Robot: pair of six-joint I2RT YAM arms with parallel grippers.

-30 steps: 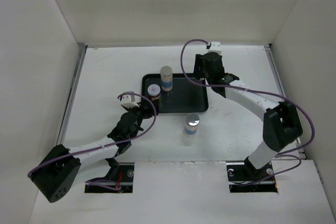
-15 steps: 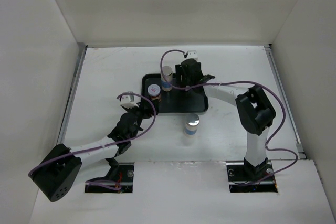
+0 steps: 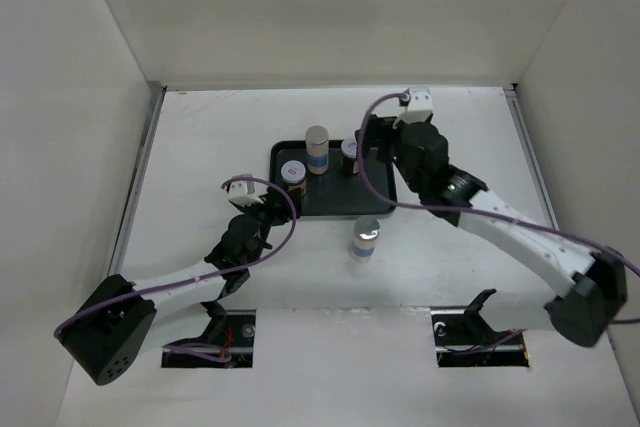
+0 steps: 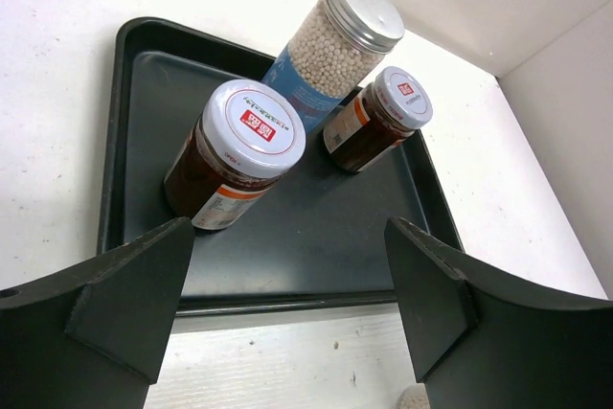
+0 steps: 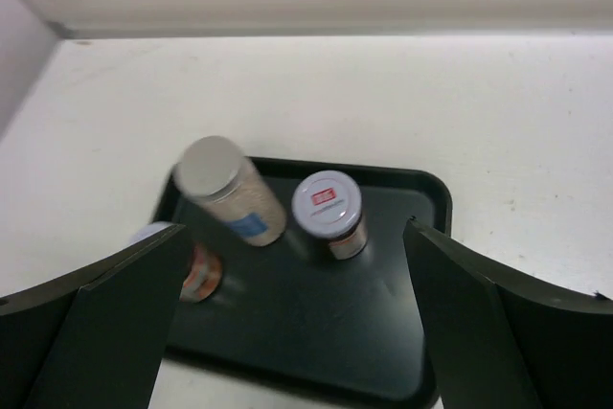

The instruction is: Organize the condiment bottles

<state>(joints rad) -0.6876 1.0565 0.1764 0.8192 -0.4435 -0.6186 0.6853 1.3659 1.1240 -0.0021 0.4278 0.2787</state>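
The right gripper (image 5: 299,318) has released a white-capped jar (image 3: 349,150) into the black tray (image 3: 340,199), upper centre, and backed off; one grey-capped jar (image 3: 366,237) remains outside, and the left gripper (image 4: 287,304) gapes empty.

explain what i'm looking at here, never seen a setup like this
Two robot arms are bolted at the near edge of a white table. One picture is taken from above and behind them. The other two come from a small camera on each wrist, so the dark shapes at their sides are that arm's own fingers. On the table lies a black tray with three jars in it: a tall grey-capped jar, a left short jar and a right short jar. A second tall jar stands on the table just outside the tray's near edge. The left arm's fingers and the right arm's fingers are open and hold nothing.
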